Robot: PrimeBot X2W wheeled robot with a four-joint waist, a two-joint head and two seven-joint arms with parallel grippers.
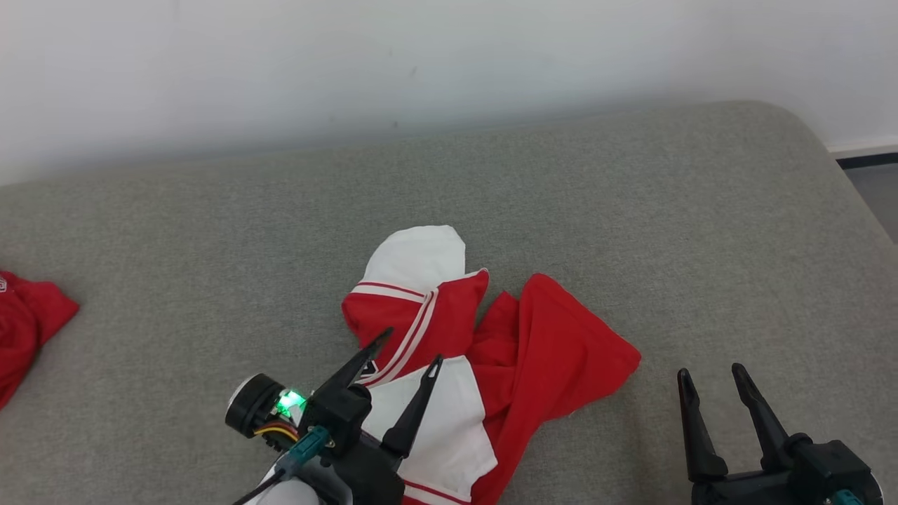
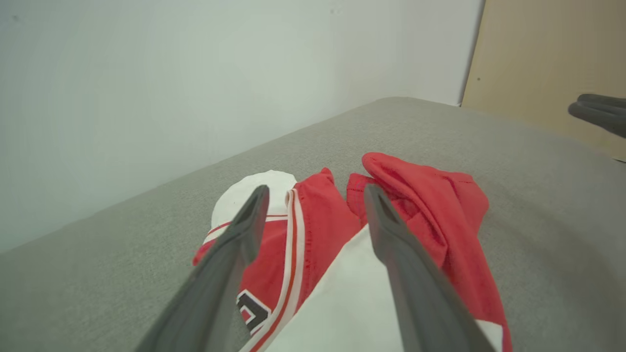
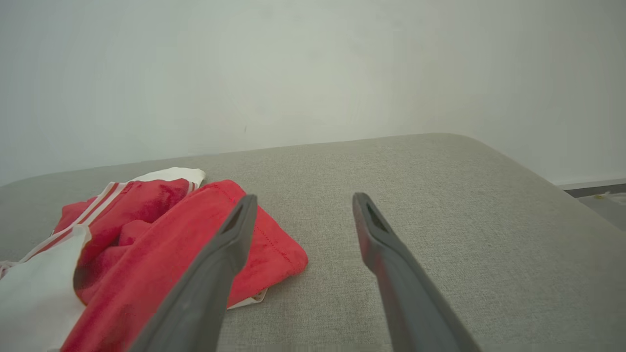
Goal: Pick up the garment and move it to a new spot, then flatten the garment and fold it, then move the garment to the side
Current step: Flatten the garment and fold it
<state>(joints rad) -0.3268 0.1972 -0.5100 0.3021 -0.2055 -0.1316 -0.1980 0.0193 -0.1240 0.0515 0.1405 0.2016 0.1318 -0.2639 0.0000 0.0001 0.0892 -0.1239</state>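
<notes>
Partly crumpled red-and-white garment, lower edge cut off, left claw wide over it, right claw wide beside.

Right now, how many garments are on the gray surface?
2: a red-and-white garment crumpled in the middle, and a red garment at the head view's left edge, partly cut off.

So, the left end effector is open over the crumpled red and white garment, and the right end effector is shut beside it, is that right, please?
Not quite: the right end effector is open, its jaws well apart over the grey surface, as the right wrist view shows. The left end effector is indeed open over the garment.
</notes>
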